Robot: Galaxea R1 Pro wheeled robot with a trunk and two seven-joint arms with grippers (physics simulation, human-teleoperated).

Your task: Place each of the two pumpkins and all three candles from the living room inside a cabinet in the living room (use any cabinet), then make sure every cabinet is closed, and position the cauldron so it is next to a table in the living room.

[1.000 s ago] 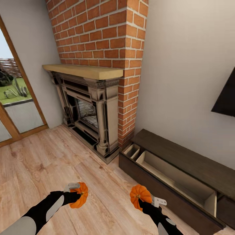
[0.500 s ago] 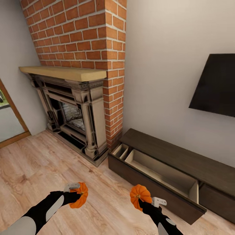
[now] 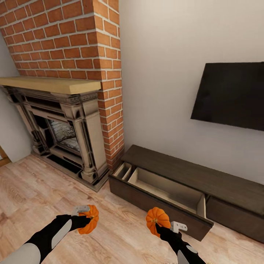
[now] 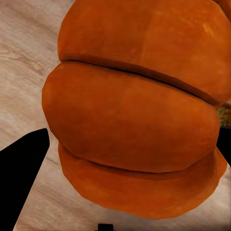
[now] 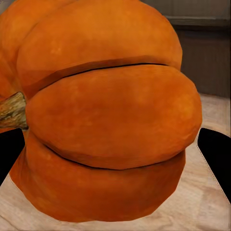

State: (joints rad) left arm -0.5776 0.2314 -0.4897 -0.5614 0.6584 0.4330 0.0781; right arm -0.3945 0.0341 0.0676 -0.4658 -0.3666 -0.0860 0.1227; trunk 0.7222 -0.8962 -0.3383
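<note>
Pumpkins (image 3: 89, 219) between each claw's (image 3: 85, 216) fingers

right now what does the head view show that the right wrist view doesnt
Head view alone: the brick fireplace, the dark wall screen, the cabinet's open drawer with its pale inside, and the left claw holding a pumpkin. Right wrist view alone: the other pumpkin's ribs and stem up close, between the dark tips of the right claw. Shared: that pumpkin, held above the wooden floor, with the dark cabinet front behind it.
</note>
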